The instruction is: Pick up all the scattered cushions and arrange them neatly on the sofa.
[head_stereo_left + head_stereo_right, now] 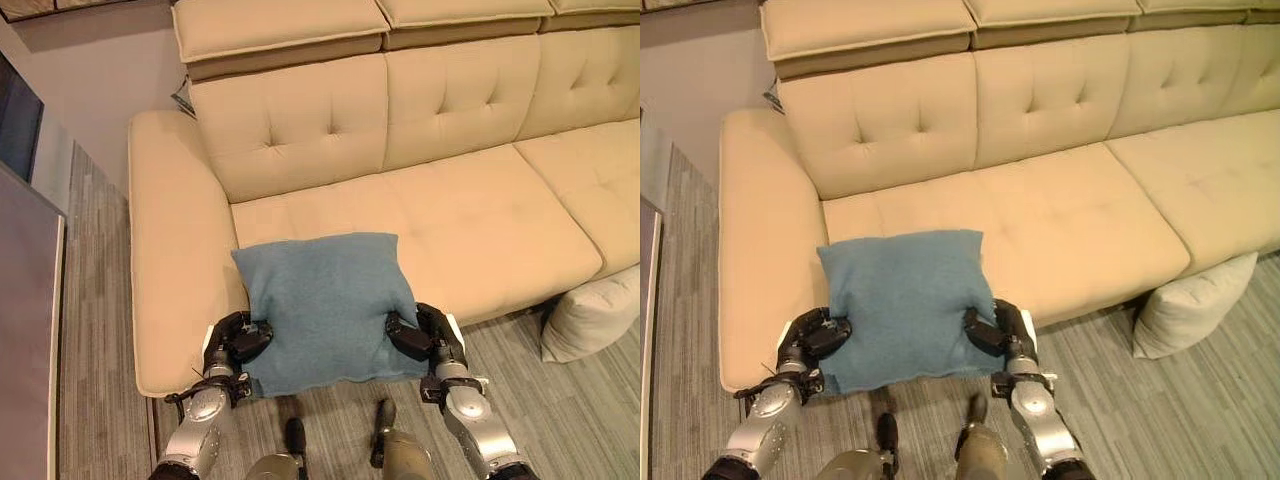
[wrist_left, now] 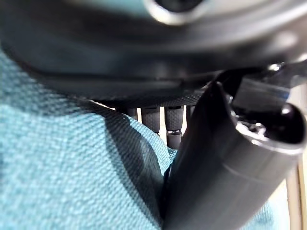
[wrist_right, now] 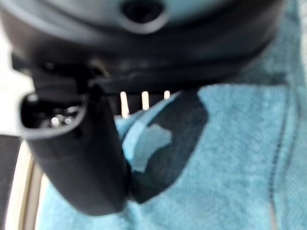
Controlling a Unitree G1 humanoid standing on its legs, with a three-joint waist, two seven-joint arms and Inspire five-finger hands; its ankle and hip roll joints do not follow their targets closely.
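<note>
- left hand fingers curled, pinching the square blue fabric cushion at its left edge
- right hand same, clamped on right edge
- cushion's near part over front edge of beige tufted sofa seat
- pale grey cushion on floor, against sofa front, far right

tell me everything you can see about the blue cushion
The blue cushion is a square, plump pillow in teal woven fabric with a stitched seam near its edge. It is held between both hands: the left robot hand grips its left side, the right robot hand its right side, fingers curled into the cloth. It sits tilted over the front edge of the beige sofa, near the left armrest, its lower edge hanging past the seat.
</note>
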